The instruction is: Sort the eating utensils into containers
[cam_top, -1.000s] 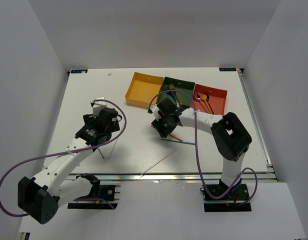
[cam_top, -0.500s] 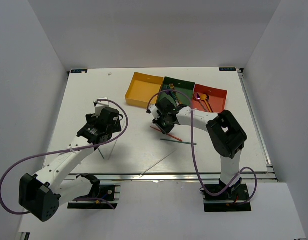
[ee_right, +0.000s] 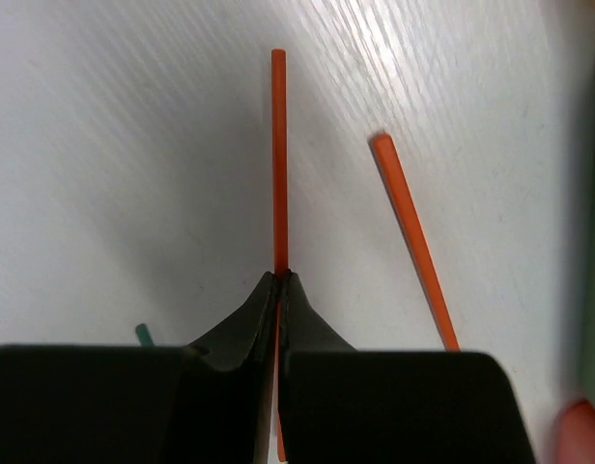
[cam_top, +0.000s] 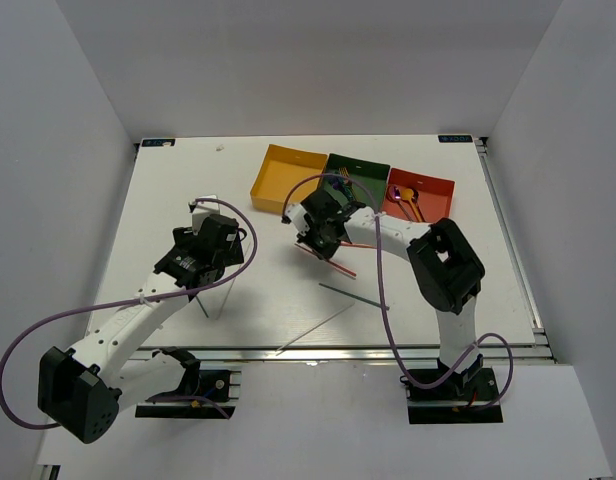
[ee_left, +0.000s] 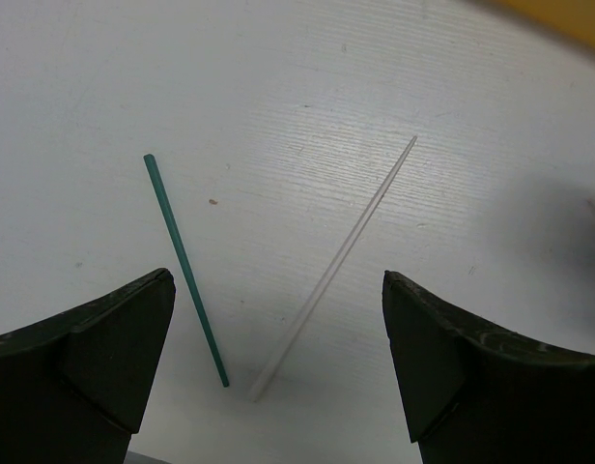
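Three low square trays sit in a row. The dark green tray (cam_top: 376, 180) is in the middle, with a gold fork (cam_top: 344, 176) inside. The yellow tray (cam_top: 286, 180) sits right by its left side. The red-orange tray (cam_top: 440, 200) sits right by its right side, with an orange spoon (cam_top: 414, 205) in it. In front of the dark green tray, a thin red chopstick (ee_right: 278, 145) is pinched in the closed right gripper (ee_right: 279, 280). A second red chopstick (ee_right: 413, 242) lies just beside it. Farther from that tray lie a green chopstick (cam_top: 354, 295) and a pale chopstick (cam_top: 314, 329).

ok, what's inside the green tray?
In the green tray, a gold fork lies by the left wall. The right arm covers the near-left corner, so anything there is hidden. Other contents are too small to tell.
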You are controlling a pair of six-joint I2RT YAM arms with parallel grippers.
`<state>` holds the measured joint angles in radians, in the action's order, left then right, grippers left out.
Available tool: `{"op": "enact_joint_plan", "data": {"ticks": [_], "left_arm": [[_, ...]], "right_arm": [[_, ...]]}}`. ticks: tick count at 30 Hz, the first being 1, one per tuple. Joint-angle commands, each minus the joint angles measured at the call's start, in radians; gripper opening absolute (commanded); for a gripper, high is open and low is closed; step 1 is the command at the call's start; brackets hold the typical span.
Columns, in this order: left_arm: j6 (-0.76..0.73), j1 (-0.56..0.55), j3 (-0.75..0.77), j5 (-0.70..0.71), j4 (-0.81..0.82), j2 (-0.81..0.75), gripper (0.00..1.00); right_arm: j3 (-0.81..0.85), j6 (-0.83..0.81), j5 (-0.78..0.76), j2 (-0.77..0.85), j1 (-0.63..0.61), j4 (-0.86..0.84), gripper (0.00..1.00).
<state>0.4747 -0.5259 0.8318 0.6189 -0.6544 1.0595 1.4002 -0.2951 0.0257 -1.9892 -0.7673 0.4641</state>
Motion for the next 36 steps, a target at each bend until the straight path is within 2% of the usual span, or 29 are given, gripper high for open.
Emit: {"op": "enact_joint_plan", "data": {"ticks": [1,5,7,10,14,16,17,23,28,30,32,34,35,36], "left_arm": [[-0.008,-0.002,0.000,-0.005,0.015,-0.007,0.97],[-0.007,-0.002,0.000,0.002,0.012,-0.013,0.97],[-0.005,-0.002,0.000,0.005,0.012,-0.018,0.97],[-0.004,-0.002,0.000,0.007,0.012,-0.026,0.97],[0.001,-0.002,-0.003,0.013,0.013,-0.041,0.97],[0.001,-0.002,-0.005,0.009,0.015,-0.046,0.97],[0.001,-0.002,-0.007,0.005,0.016,-0.047,0.97],[-0.002,-0.002,-0.007,-0.008,0.019,-0.055,0.97],[-0.002,-0.002,-0.011,-0.022,0.025,-0.078,0.97],[-0.005,-0.002,-0.011,-0.028,0.027,-0.079,0.97],[-0.005,-0.002,-0.013,-0.034,0.029,-0.079,0.97],[-0.007,-0.002,-0.011,-0.036,0.027,-0.079,0.97],[-0.007,-0.002,-0.011,-0.036,0.027,-0.081,0.97],[-0.007,-0.002,-0.013,-0.039,0.027,-0.081,0.97]], "right_arm": [[0.118,-0.070,0.038,0.033,-0.029,0.027,0.00],[0.177,-0.032,0.103,0.110,-0.029,-0.086,0.00],[0.224,0.013,0.025,0.096,-0.026,-0.161,0.00],[0.426,0.086,-0.100,-0.017,-0.018,-0.176,0.00],[0.803,0.089,-0.187,-0.248,0.000,-0.157,0.00],[0.888,0.094,-0.257,-0.305,0.019,-0.174,0.00],[0.902,0.097,-0.276,-0.331,0.025,-0.233,0.00],[0.734,0.185,-0.244,-0.306,0.080,-0.504,0.00],[0.801,0.211,-0.253,-0.387,0.095,-0.495,0.00],[0.803,0.217,-0.245,-0.393,0.099,-0.489,0.05],[0.793,0.234,-0.257,-0.390,0.100,-0.493,0.20],[0.796,0.244,-0.256,-0.392,0.105,-0.489,0.26],[0.813,0.257,-0.254,-0.392,0.106,-0.483,0.38],[0.824,0.258,-0.262,-0.395,0.108,-0.476,0.45]]}}
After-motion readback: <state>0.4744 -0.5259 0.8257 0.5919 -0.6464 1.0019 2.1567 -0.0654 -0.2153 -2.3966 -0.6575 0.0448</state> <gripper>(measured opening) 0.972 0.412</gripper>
